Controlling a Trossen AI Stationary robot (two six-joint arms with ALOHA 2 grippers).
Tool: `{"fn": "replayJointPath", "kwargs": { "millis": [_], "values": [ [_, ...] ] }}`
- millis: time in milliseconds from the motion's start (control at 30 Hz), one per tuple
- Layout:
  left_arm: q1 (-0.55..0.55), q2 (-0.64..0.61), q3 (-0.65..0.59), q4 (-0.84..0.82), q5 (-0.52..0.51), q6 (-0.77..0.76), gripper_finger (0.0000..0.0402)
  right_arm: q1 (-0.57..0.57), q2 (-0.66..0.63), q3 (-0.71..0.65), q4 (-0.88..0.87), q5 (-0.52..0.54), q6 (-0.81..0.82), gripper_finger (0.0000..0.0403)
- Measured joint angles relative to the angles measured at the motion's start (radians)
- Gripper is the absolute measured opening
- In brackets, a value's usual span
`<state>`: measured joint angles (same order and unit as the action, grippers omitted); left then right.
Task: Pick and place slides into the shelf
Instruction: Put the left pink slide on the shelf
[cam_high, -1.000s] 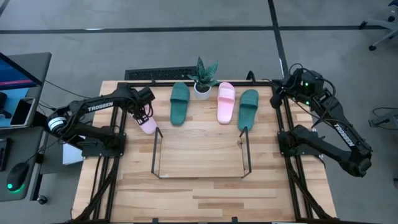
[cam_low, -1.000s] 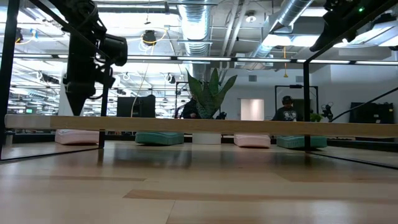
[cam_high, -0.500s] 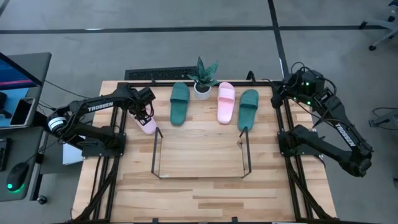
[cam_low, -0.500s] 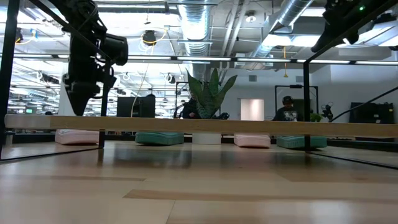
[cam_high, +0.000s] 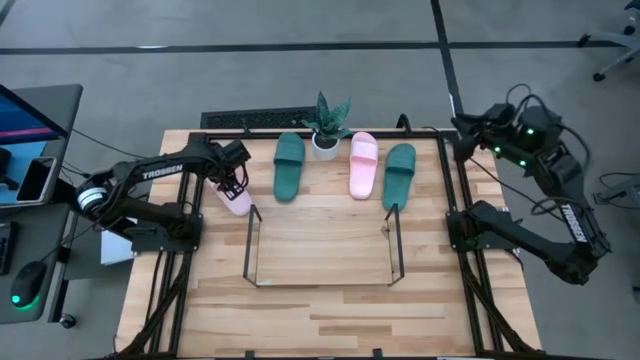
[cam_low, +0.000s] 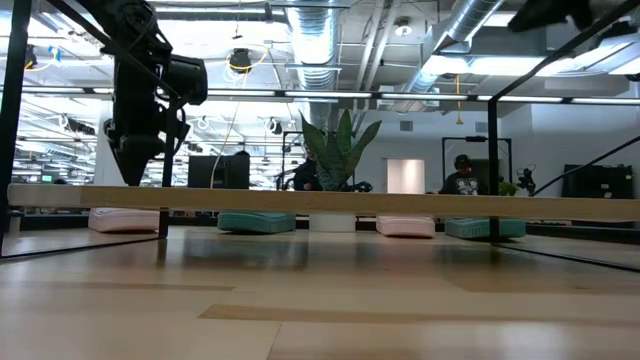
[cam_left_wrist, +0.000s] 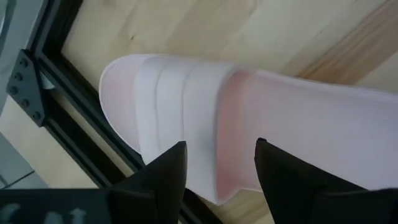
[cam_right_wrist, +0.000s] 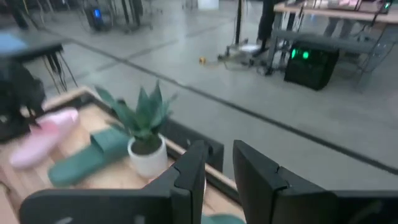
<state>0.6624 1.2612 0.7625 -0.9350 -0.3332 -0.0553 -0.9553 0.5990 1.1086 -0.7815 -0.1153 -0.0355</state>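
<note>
Above the left pink slide (cam_left_wrist: 249, 124), the left claw (cam_left_wrist: 217, 165) hovers open.

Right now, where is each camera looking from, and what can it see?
High view: overhead, looking down at shelf, both arms.
Low view: table height, looking across; left gripper hangs above.
Left wrist view: on left arm, fingers over pink slide.
Right wrist view: raised, faces plant.
Shared: plant, pink slide.

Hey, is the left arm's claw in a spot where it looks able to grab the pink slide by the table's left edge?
Probably yes. The left claw hangs open right over that pink slide, fingers either side of its strap end, with nothing between them.
</note>
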Motion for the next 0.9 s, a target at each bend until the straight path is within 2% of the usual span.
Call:
{"fn": "replayJointPath", "kwargs": {
  "millis": [167,467,600,733,867,900],
  "values": [
    [0.000,0.048,0.000,0.001,-0.026,0.000,0.0178,0.000,-0.008,0.044,-0.004,-0.001,0.013,0.0075],
    [-0.001,0.216,0.003,-0.001,-0.058,-0.013,0.0178,0.000,-0.033,0.055,-0.020,-0.001,0.035,0.0075],
    [-0.004,0.253,0.013,-0.022,-0.146,-0.057,0.0171,0.000,-0.032,0.055,-0.038,-0.001,0.036,0.0075],
    [-0.010,0.258,0.012,-0.031,-0.235,-0.079,0.0120,0.000,-0.032,0.055,-0.055,-0.001,0.036,0.0075],
    [-0.013,0.258,0.012,-0.030,-0.230,-0.080,0.0028,0.000,-0.032,0.055,-0.057,-0.013,0.036,0.0075],
    [-0.016,0.258,0.012,-0.031,-0.231,-0.080,0.0015,0.000,-0.032,0.055,-0.057,-0.017,0.036,0.0075]
  ]
}}
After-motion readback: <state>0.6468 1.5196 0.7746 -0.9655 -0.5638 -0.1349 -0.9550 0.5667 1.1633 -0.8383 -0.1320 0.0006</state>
